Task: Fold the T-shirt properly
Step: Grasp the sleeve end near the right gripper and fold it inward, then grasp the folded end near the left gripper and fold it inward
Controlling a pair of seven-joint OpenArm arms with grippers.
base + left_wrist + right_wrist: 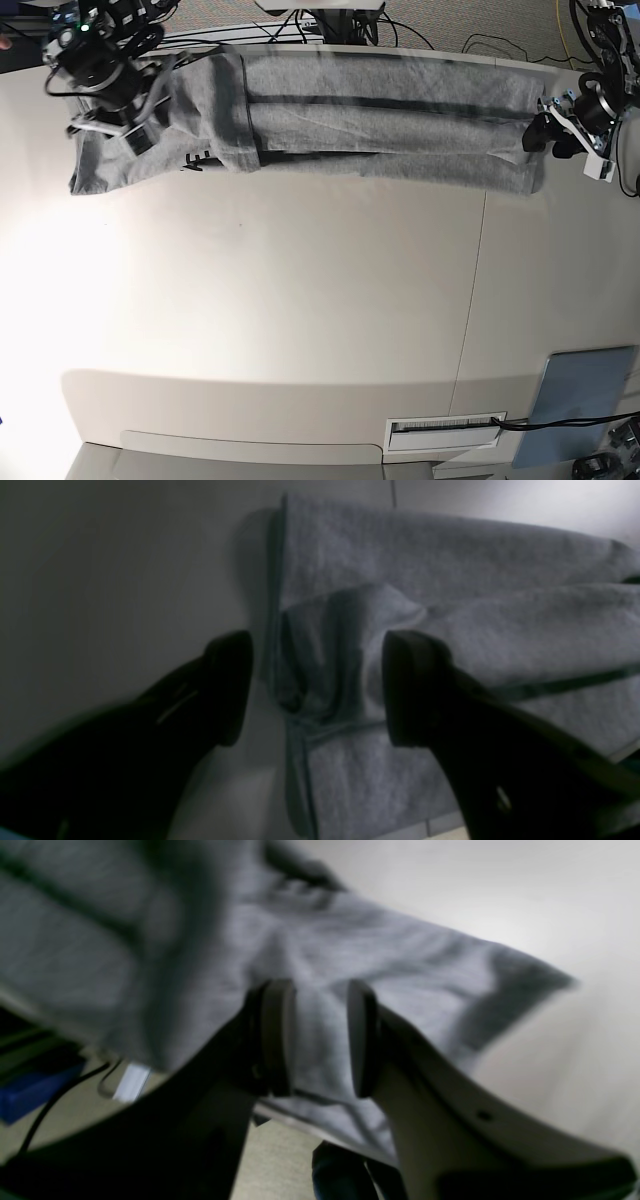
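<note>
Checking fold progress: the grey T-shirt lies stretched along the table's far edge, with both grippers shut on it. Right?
Not quite. In the left wrist view the left gripper has its jaws open astride the T-shirt; the right gripper grips no cloth either.

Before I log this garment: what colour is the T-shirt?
Heather grey; the T-shirt shows best in the base view, with a bit of black lettering.

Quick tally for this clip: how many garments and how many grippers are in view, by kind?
T-shirt, grey, lying long on the table: 1
Grippers: 2, left gripper with jaws open, right gripper with jaws part open and empty
Total: 3
</note>
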